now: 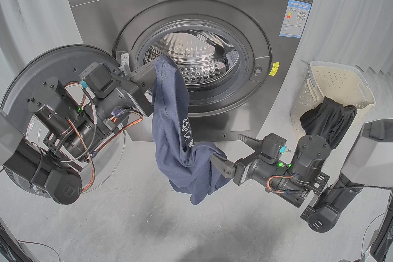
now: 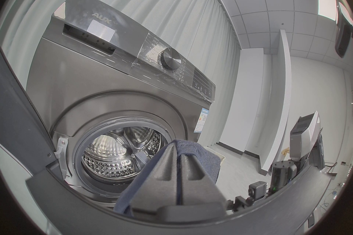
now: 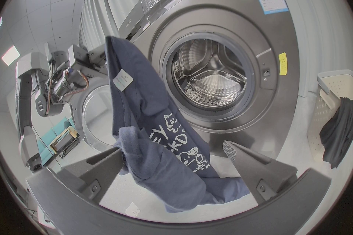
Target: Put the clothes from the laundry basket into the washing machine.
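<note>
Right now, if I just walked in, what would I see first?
Probably the blue shirt, dangling in front of the open washing machine. The left gripper pinches its top at the machine's mouth, and its bottom folds drape over one finger of the open right gripper, lower down. After that, the black garment hanging over the rim of the laundry basket, right of the machine.

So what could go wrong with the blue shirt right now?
Most of the blue shirt hangs outside the drum, so it could drop to the floor if the left gripper lets go early. The right gripper is open, with cloth only draped on one finger, so that end might slip or snag.
</note>
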Robot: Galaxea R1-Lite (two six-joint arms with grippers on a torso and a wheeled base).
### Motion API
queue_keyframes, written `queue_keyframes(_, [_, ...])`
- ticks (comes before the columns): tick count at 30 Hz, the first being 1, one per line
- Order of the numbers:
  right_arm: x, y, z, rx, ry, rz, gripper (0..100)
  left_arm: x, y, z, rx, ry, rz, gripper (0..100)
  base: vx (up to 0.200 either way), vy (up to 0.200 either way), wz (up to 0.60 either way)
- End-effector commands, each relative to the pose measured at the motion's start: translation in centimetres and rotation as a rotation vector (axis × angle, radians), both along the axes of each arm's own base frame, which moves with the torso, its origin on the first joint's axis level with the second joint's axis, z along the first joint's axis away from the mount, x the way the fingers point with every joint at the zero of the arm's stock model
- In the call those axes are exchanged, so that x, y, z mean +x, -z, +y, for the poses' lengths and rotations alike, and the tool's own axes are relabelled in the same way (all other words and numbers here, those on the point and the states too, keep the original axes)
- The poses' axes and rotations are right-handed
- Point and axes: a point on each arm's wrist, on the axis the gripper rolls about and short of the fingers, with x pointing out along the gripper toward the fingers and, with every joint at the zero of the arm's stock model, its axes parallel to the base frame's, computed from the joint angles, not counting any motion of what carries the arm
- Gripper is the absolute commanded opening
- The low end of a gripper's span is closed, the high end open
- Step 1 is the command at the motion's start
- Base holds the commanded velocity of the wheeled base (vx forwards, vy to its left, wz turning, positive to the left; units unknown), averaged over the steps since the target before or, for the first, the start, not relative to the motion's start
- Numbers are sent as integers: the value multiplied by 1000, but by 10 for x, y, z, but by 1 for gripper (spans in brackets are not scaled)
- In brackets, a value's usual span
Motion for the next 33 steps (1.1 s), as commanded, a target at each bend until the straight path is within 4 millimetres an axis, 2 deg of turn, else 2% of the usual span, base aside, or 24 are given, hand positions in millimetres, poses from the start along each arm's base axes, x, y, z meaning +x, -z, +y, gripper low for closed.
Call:
queue_keyframes(1, [9, 21, 25, -20, -43, 17, 100, -3, 1, -4, 2, 15, 2, 0, 0, 0, 0])
queue_keyframes(3, [11, 23, 32, -15, -55, 11, 100, -5, 1, -6, 1, 19, 5, 0, 0, 0, 0])
queue_keyframes(4, [14, 27, 44, -8, -75, -1, 100, -6, 1, -8, -4, 13, 7, 0, 0, 0, 0])
queue_keyframes(6, [18, 31, 53, -6, -87, -14, 100, -7, 1, -10, -6, 18, 5, 0, 0, 0, 0])
queue_keyframes(12, [27, 37, 68, 9, -125, -34, 100, -10, -1, -12, -8, 23, 1, 0, 0, 0, 0])
queue_keyframes(19, [37, 39, 74, 23, -143, -55, 100, -12, 0, -15, -8, 30, 2, 0, 0, 0, 0])
queue_keyframes(22, [47, 43, 77, 26, -129, -62, 100, -15, -1, -16, -8, 36, 0, 0, 0, 0, 0])
queue_keyframes(27, [75, 46, 75, 44, -80, -89, 100, -22, -8, -15, -18, 45, -18, 0, 0, 0, 0])
queue_keyframes(33, [96, 54, 76, 39, -51, -113, 100, -31, -13, -16, -27, 66, -30, 0, 0, 0, 0])
